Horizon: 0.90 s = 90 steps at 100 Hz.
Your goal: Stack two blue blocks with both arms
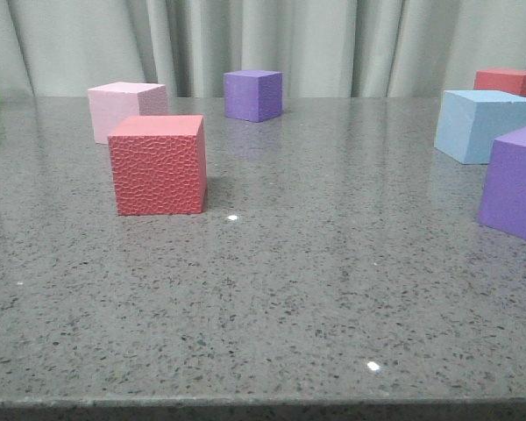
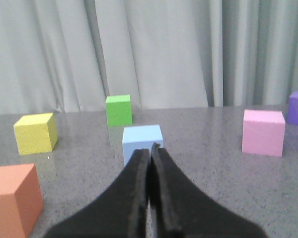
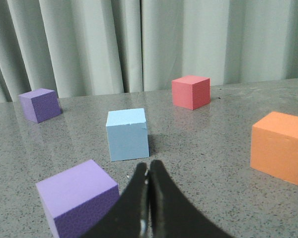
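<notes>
On the speckled grey worktop [image 1: 272, 289], the front view shows from left to right a pink cube [image 1: 125, 109], a red textured cube [image 1: 158, 164], a purple cube [image 1: 253, 95] and one blue block [image 1: 480, 124] near the right edge. The left claw [image 2: 151, 148] is pressed together, with another blue block [image 2: 142, 141] just beyond its tips. The right claw [image 3: 148, 168] is likewise pressed together, empty.

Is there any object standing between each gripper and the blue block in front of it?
Nothing visible does. The left gripper, shut, points straight at a blue block with only bare table between. The right gripper, also shut, faces the other blue block; the purple cube sits beside the fingers, off the direct line.
</notes>
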{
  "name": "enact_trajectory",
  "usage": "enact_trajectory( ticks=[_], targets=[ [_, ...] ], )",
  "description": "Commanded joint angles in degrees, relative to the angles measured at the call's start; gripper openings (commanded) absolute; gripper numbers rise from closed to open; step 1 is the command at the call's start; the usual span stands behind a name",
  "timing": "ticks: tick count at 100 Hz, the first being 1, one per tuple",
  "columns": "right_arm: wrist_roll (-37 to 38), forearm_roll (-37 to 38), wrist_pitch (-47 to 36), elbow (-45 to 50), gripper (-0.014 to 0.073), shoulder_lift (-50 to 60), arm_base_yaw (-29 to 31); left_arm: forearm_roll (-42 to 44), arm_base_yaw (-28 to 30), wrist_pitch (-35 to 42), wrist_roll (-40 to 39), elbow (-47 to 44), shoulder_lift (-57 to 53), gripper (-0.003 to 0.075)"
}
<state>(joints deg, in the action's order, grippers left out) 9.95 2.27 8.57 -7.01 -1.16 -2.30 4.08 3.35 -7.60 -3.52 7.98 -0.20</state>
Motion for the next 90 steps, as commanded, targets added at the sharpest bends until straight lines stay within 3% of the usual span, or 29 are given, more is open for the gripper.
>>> enact_trajectory(
  ticks=[1, 26, 49, 66, 76, 90],
  targets=[
    [-0.31, 0.05, 0.89, -6.17, -0.0058, -3.85, 0.36, -0.2, 0.09, 1.19, -0.25, 6.08, 2.32, -0.0019],
    [-0.31, 0.05, 12.34, -19.42, -0.0058, -13.81, 0.36, -5.44, 0.09, -4.86, -0.25, 18.53, 12.86, -0.0019],
    [-0.31, 0.05, 16.63, -28.34, -0.0058, -21.31, 0.36, -5.88, 0.09, -11.03, -0.25, 28.35, 23.94, -0.0018],
    [-0.54, 0.44, 18.45, -31.15, -0.0056, -26.25, 0.36, -5.88, 0.09, -11.55, -0.25, 32.5, 30.69, -0.0005],
    [-1.57, 0.44, 18.51, -31.14, -0.0048, -27.92, 0.36, -5.88, 0.09, -11.3, 0.77, 33.71, 32.55, 0.0079],
    [-1.63, 0.44, 18.46, -31.14, 0.0092, -29.17, 0.36, -5.88, 0.09, -10.67, 0.9, 34.02, 33.15, 0.0322]
  ],
)
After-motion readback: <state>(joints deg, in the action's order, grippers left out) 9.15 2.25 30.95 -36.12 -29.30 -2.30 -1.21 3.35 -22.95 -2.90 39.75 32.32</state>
